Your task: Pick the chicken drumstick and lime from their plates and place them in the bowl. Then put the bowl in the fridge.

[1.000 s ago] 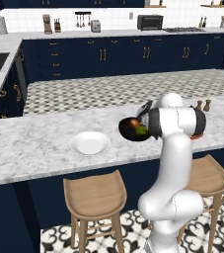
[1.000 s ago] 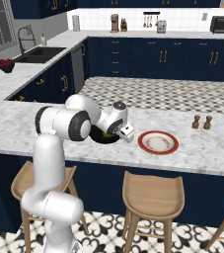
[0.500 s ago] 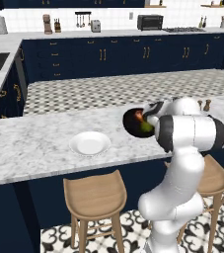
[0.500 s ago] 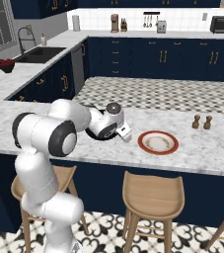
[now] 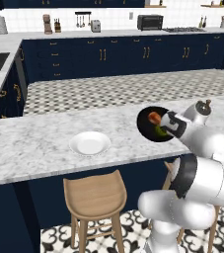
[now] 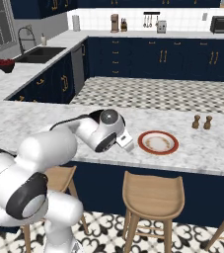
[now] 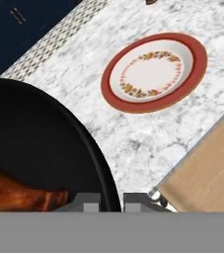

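My gripper (image 7: 111,202) is shut on the rim of the black bowl (image 7: 34,148), which hangs just above the counter's front part. In the left base view the bowl (image 5: 148,129) tips its open side toward the camera, with the chicken drumstick (image 5: 154,117) and the green lime (image 5: 160,132) inside. The drumstick (image 7: 15,192) also lies at the bottom left of the hand view. The white plate (image 5: 90,143) sits bare to the bowl's left. The red-rimmed plate (image 7: 153,71) (image 6: 158,142) lies bare to its right. The fridge is out of view.
Two small shakers (image 6: 202,121) stand on the marble counter (image 5: 29,148) right of the red-rimmed plate. Wooden stools (image 5: 94,195) (image 6: 153,190) stand under the counter's near edge. Navy cabinets line the far wall, and a sink (image 6: 42,54) sits at the left.
The bowl has shifted a little to the right above the counter, still in my grip. My arm's elbow has swung down and out toward the cameras.
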Robot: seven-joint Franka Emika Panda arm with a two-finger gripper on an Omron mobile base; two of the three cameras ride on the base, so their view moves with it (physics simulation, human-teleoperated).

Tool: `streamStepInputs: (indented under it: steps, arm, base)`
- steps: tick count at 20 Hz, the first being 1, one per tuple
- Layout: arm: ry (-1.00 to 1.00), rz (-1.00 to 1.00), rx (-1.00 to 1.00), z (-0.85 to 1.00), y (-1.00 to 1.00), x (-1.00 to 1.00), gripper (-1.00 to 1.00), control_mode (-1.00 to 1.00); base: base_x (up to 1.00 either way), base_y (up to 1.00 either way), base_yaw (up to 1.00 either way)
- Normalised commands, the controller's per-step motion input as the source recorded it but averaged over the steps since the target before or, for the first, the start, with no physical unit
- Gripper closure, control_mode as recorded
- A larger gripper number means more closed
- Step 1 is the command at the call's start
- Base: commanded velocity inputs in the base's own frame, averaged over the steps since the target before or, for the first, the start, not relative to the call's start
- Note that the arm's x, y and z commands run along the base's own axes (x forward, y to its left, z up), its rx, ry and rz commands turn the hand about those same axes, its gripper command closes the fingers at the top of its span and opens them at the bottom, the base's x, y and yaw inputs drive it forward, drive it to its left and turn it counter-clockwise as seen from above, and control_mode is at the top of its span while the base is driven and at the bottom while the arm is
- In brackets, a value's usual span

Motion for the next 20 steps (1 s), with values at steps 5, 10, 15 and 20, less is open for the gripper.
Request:
streamStepInputs:
  steps: [5,10,15,20]
  arm:
    - [0.11,-0.02,0.02,0.76,-0.09,-1.00,1.00,-1.00]
    - [0.16,-0.04,0.02,0.27,0.18,-1.00,1.00,-1.00]
    - [0.14,0.00,0.02,0.08,0.20,-0.82,1.00,-1.00]
    - [0.06,0.00,0.00,0.01,0.25,-0.69,1.00,-1.00]
  base:
    - [0.00,0.00,0.00]
    - [0.00,0.00,0.00]
    - [0.00,0.00,0.00]
    - [0.00,0.00,0.00]
